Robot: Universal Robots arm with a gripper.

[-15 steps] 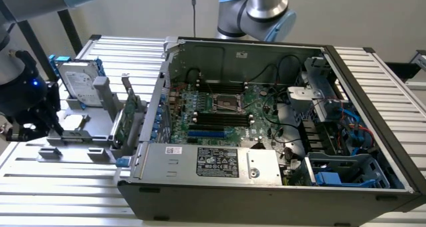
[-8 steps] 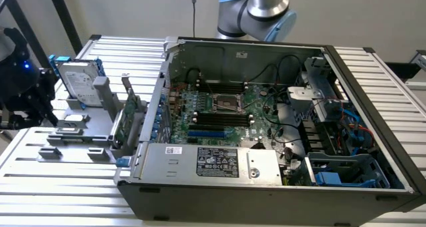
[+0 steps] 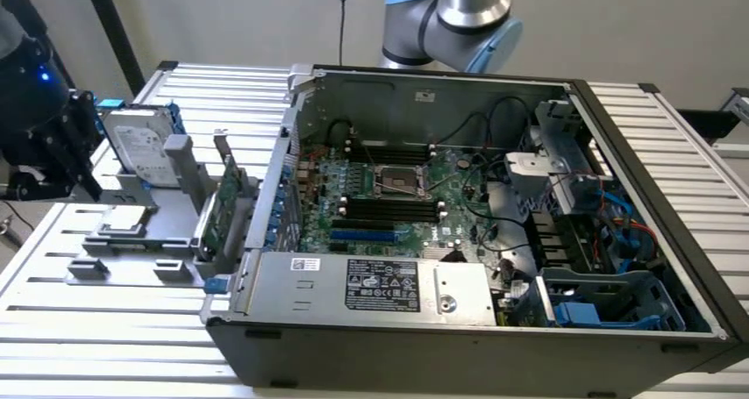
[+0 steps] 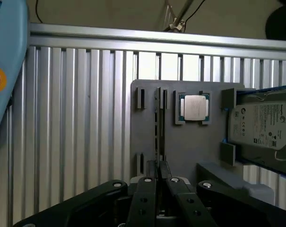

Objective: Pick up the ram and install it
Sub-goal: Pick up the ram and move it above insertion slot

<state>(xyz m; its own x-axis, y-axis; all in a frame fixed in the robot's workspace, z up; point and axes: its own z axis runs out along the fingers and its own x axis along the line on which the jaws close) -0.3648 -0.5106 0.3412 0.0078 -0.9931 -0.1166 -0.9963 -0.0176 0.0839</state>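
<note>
Above the grey holder plate beside the open computer case: the ram in the end effector
The end effector was clamped shut on the ram, which was lifted on edge out of the plate's slot, just beside the processor chip

You've got the computer case on the slatted table; holder tray beside it at the exterior view's left; on the tray, processor sits between ram and hard drive.
</note>
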